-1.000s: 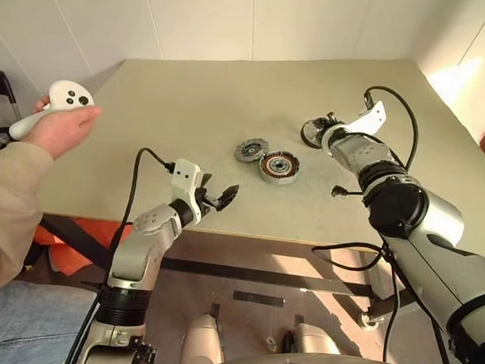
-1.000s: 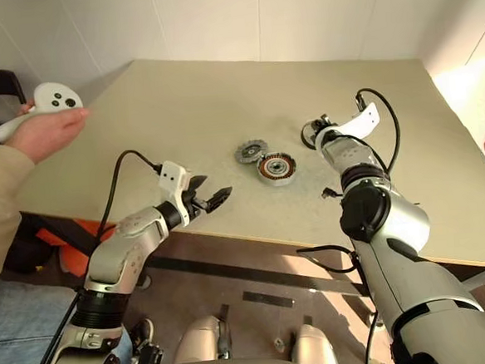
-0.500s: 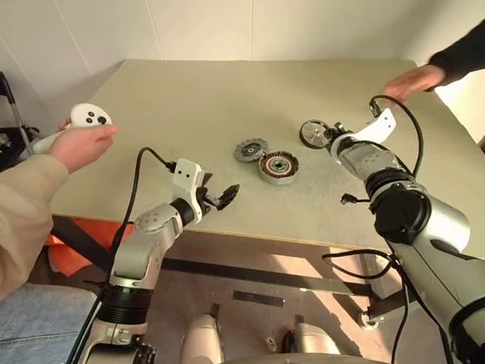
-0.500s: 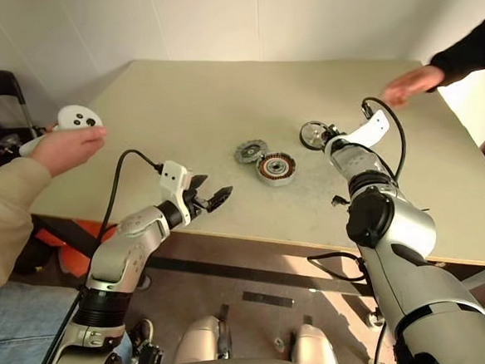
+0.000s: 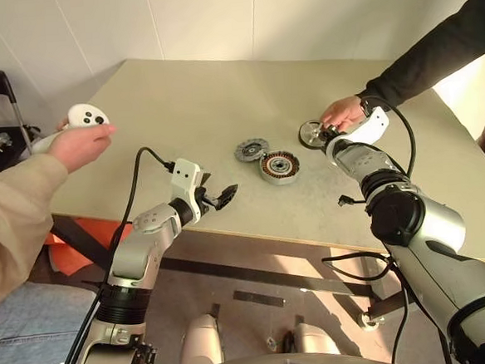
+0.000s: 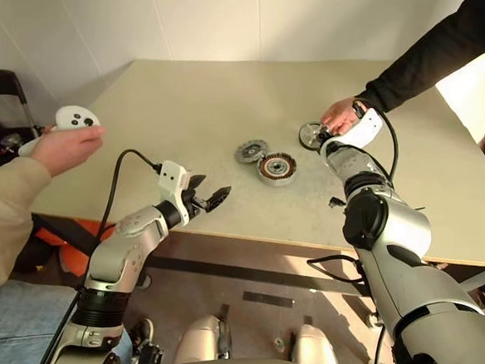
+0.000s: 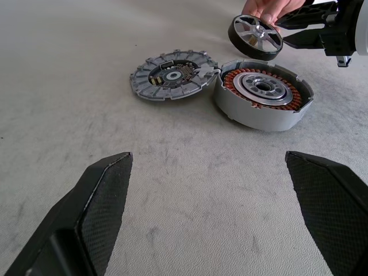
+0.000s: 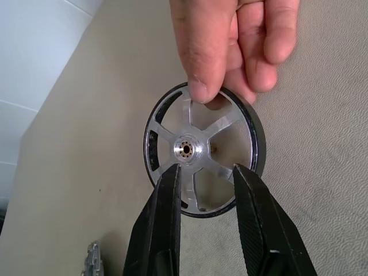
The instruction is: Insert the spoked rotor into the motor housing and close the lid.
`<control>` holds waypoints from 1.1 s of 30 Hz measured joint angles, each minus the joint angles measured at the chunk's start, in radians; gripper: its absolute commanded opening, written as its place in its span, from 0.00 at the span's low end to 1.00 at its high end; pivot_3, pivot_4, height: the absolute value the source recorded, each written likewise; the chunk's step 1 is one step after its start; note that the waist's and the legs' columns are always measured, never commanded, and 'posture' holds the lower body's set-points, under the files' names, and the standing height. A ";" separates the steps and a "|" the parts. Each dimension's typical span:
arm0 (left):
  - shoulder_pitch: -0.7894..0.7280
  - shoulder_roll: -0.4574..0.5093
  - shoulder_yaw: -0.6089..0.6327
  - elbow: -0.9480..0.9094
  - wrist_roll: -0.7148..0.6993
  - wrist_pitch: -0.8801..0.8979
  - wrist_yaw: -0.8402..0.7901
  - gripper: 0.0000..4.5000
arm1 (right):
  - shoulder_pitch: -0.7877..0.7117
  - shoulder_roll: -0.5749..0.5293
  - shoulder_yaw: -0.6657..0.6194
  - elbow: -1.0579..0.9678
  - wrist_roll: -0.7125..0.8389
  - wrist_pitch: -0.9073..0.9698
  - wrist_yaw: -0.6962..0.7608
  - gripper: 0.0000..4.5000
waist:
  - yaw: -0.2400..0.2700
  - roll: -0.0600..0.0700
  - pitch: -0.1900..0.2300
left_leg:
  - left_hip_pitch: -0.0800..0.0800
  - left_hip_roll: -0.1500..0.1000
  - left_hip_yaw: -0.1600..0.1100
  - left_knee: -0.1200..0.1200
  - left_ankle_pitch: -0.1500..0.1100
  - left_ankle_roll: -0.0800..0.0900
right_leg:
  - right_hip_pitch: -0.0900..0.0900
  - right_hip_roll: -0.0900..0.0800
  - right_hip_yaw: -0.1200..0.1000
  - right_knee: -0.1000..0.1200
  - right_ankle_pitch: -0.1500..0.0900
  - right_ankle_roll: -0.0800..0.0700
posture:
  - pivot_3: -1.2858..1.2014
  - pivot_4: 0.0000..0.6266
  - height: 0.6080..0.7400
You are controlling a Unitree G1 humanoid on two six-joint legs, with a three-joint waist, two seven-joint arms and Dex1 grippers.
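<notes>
Left eye view: against half a second back, dark-sleeved arm now stretched across the table (image 5: pixel 178 95) from the far right, its hand (image 5: pixel 343 112) at the rotor (image 5: pixel 312 133), which it was well short of before; a second ago only a hand in sight at the right edge. Lid (image 5: pixel 251 150) and housing (image 5: pixel 278 166) unmoved, touching, mid-table. Beige-sleeved hand (image 5: pixel 82 145) at left with a white controller (image 5: pixel 78 123).

Right eye view: same scene; left gripper (image 6: pixel 214 197) at the near table edge, well apart from the parts.

Left wrist view: own black fingers (image 7: pixel 92 201) spread wide, empty. Lid flat, notched rim, dark centre; housing just beside it, silver wall, copper windings round a pale hub. Rotor tilted beyond the housing, pinched by fingertips, right gripper (image 7: pixel 299 31) next to it.

Right wrist view: rotor on edge, dark rim, pale spokes, bright hub; thumb and finger on its upper rim. Right gripper part open, fingers (image 8: pixel 167 224) astride the lower rim; actual clamping impossible to tell.
</notes>
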 measured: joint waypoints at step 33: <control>0.001 -0.008 -0.001 0.001 0.015 -0.002 -0.002 1.00 | 0.009 -0.011 0.345 0.000 -0.322 -0.112 0.186 0.35 | 0.000 0.000 0.000 | -0.001 0.000 0.000 0.001 0.000 0.000 | 0.000 0.000 0.000 0.000 0.000 0.000 | 0.52 0.00 1.00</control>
